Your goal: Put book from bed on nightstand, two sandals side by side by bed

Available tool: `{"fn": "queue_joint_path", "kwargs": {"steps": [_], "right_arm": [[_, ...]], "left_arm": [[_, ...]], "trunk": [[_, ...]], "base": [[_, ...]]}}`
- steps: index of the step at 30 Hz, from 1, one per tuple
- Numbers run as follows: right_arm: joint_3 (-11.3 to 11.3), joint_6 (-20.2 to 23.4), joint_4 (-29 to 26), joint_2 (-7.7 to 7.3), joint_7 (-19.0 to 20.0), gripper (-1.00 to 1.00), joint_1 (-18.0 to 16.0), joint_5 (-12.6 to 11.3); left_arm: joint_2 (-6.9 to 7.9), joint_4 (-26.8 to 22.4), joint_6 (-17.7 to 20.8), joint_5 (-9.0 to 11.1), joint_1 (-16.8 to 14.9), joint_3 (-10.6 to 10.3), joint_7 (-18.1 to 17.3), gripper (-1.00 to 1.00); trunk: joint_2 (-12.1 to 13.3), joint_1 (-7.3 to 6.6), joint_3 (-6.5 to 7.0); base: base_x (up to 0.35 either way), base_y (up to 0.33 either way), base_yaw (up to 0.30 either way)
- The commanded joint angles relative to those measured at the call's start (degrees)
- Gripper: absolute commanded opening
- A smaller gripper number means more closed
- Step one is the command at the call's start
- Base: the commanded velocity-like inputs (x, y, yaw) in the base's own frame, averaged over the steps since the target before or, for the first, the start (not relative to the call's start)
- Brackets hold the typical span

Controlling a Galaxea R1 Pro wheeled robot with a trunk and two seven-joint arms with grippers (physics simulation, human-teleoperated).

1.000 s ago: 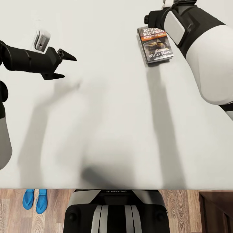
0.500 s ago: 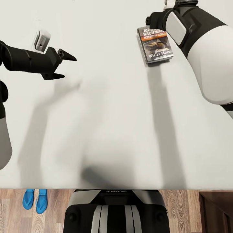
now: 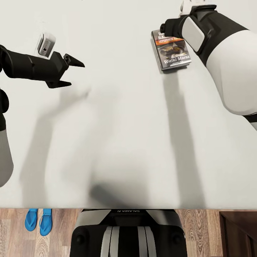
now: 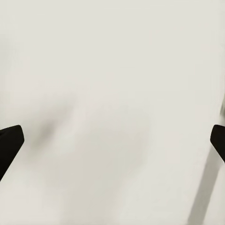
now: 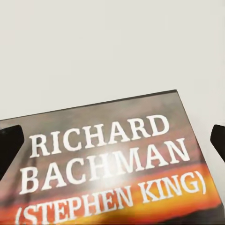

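- Book [image 3: 172, 50] lies flat on the pale grey-white mattress of the bed [image 3: 125, 142], toward the far right of the head view, its cover facing up (the words "Wielki Marsz" can be read near its lower edge).
- Right gripper [image 5: 112, 140] hangs just above the book's top edge; in the right wrist view its two dark fingertips [image 5: 9, 145] stand wide apart at either side of the cover, with nothing between them but the lettering "RICHARD BACHMAN". From the head view the right arm covers the gripper, so whether the tips touch the cover is hard to say.
- Left gripper [image 3: 71, 73] hovers over bare mattress well to the left of the book, its jaws spread and holding nothing.
- Small white-and-grey block [image 3: 45, 44] sits just behind the left gripper; it may be part of the arm.
- Two blue sandals [image 3: 38, 220] lie side by side on the brown wood-plank floor [image 3: 200, 232], just beside the near edge of the bed.
- Dark brown piece of furniture [image 3: 239, 233] stands at the lower right corner, on the floor.
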Motion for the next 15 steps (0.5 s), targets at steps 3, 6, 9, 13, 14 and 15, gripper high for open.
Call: {"fn": "queue_joint_path", "kwargs": {"steps": [3,6,9,13,14,15], "right_arm": [[-0.28,0.52,0.38,0.04,-0.12,1.0,-0.02,0.25],[-0.32,0.71,0.98,0.04,-0.11,1.0,0.03,0.09],[-0.36,0.75,1.13,0.04,-0.11,1.0,0.04,0.04],[-0.4,0.78,1.22,0.04,-0.11,1.0,0.04,0.01],[-0.41,0.78,1.24,0.04,-0.11,1.0,0.04,0.0],[-0.41,0.79,1.25,0.04,-0.13,1.0,0.06,0.0]], "left_arm": [[0.03,-0.02,0.42,0.33,-0.05,-0.02,0.49,1.0],[0.03,-0.01,0.42,0.29,-0.05,-0.02,0.49,1.0],[0.03,-0.01,0.42,0.25,-0.05,-0.03,0.49,1.0],[0.03,0.0,0.42,0.21,-0.04,-0.04,0.49,1.0],[0.03,0.01,0.42,0.2,-0.02,-0.04,0.49,1.0],[0.03,0.01,0.42,0.2,-0.01,-0.05,0.49,1.0]], "trunk": [[-0.01,0.0,-0.02],[-0.01,0.0,-0.02],[-0.01,0.0,-0.02],[-0.01,0.0,-0.02],[-0.01,0.0,-0.02],[-0.01,0.0,-0.02]], "base": [[0.0,0.0,0.0],[0.0,0.0,0.0],[0.0,0.0,0.0],[0.0,0.0,0.0],[0.0,0.0,0.0],[0.0,0.0,0.0]]}}
